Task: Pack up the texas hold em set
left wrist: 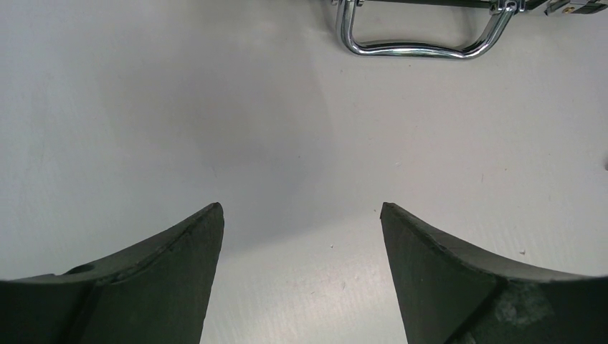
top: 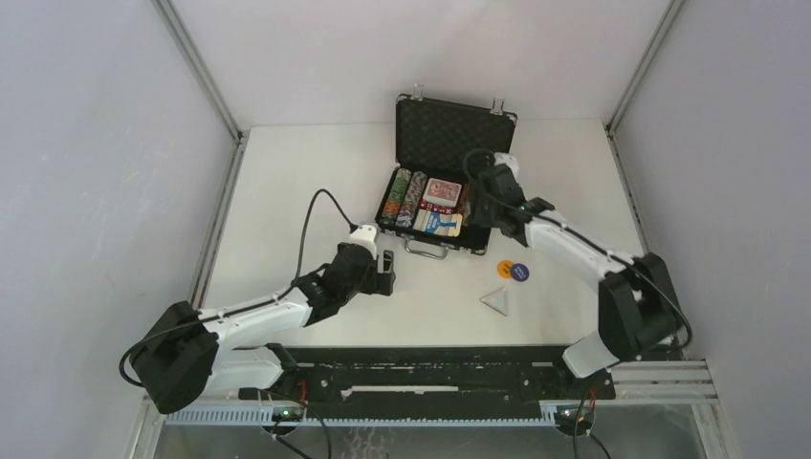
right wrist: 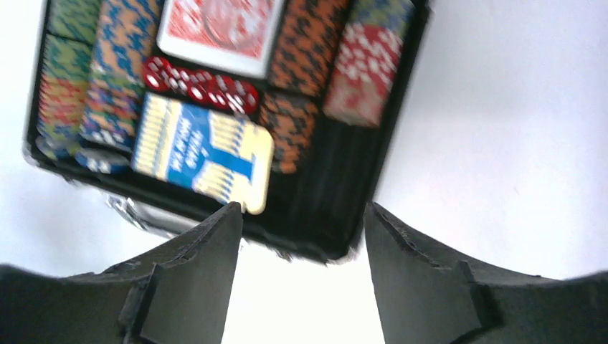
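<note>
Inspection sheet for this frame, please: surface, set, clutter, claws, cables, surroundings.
Surface: white table.
Job's things: briefcase open, holding chips, red-backed cards, blue card box, red dice; orange button, blue button, triangle piece lie outside on table.
Clutter: nothing seen.
Claws: left claw open, empty, short of silver handle; right claw open, empty, above briefcase edge.
Cables: black cable loops off left arm; second cable at right wrist.
Surroundings: grey walls, metal corner posts.

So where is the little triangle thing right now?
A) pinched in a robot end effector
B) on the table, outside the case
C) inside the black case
B: the triangle piece lies flat on the white table, in front of the open case and near the round buttons, with nothing gripping it.
</note>
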Available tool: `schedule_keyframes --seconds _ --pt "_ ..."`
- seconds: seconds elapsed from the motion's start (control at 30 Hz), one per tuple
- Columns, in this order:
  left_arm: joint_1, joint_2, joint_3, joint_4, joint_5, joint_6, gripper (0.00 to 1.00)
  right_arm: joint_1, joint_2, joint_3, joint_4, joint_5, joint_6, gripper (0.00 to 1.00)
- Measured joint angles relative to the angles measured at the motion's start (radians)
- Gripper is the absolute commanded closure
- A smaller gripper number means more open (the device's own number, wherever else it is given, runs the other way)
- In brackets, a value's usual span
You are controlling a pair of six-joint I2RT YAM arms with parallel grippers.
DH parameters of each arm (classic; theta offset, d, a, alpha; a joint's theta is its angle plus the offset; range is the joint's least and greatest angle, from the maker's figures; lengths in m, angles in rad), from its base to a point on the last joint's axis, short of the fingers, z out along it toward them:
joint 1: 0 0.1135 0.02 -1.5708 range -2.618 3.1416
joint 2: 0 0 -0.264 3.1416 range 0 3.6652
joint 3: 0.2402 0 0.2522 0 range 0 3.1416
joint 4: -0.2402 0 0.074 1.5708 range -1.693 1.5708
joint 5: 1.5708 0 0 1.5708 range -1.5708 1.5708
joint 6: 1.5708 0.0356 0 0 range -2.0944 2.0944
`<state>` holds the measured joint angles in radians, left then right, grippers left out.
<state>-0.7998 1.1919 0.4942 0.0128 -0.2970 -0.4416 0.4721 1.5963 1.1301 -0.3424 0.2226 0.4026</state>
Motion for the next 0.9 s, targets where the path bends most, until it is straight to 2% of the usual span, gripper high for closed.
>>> schedule_keyframes --seconds 0.07,0.13,0.43,0.67,0.9 --pt "0.0 -0.001 0.0 0.001 0.012 -0.003 0.15 0.0 -0.103 -0.097 -0.006 0.016 0.011 0.15" --pt "0.0 -0.001 0.0 0.001 0.024 -0.004 0.15 0.0 -0.161 -0.169 -0.019 0.023 0.018 0.11" --pt "0.0 -0.001 0.0 0.016 0.108 -0.029 0.15 0.041 -0.351 -0.499 -0.127 0.009 0.105 0.09" --pt "0.0 -0.001 0.0 0.019 0.122 -0.031 0.15 0.145 -0.379 -0.534 -0.14 0.029 0.176 0.08" --pt "0.0 -0.001 0.0 0.023 0.122 -0.031 0.15 0.237 -0.296 -0.534 -0.122 0.062 0.225 0.09"
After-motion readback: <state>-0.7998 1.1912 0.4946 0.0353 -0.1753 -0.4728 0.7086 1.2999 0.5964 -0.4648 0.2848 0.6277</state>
